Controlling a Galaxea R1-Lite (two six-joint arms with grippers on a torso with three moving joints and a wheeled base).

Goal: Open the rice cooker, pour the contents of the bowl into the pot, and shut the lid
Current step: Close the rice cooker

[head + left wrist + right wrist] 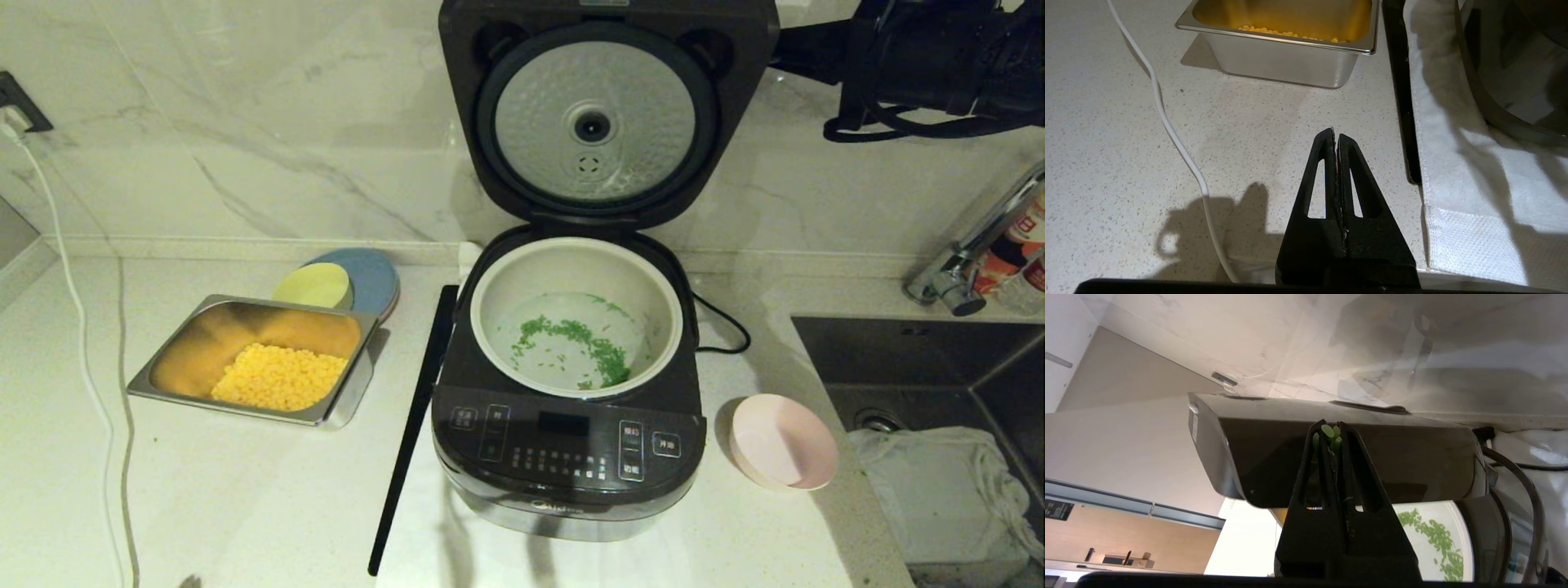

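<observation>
With lid [594, 122] upright and scallion bits [571, 339] already in pot [576, 269], right gripper [1331, 430], fingers pressed together, sits behind lid at 1 o'clock; off-centre push risks slip or cooker [571, 457] sliding. Pink bowl [782, 441] empty at 4 o'clock. Left gripper [1336, 134] closed, empty, parked.

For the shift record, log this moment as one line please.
lid open | contents in pot | bowl empty | right gripper shut behind lid | left gripper shut, parked

We see the rice cooker [571, 425] with its lid [600, 114] up, green contents [580, 339] in the pot [575, 314], the pink bowl [784, 441] empty beside it.
</observation>
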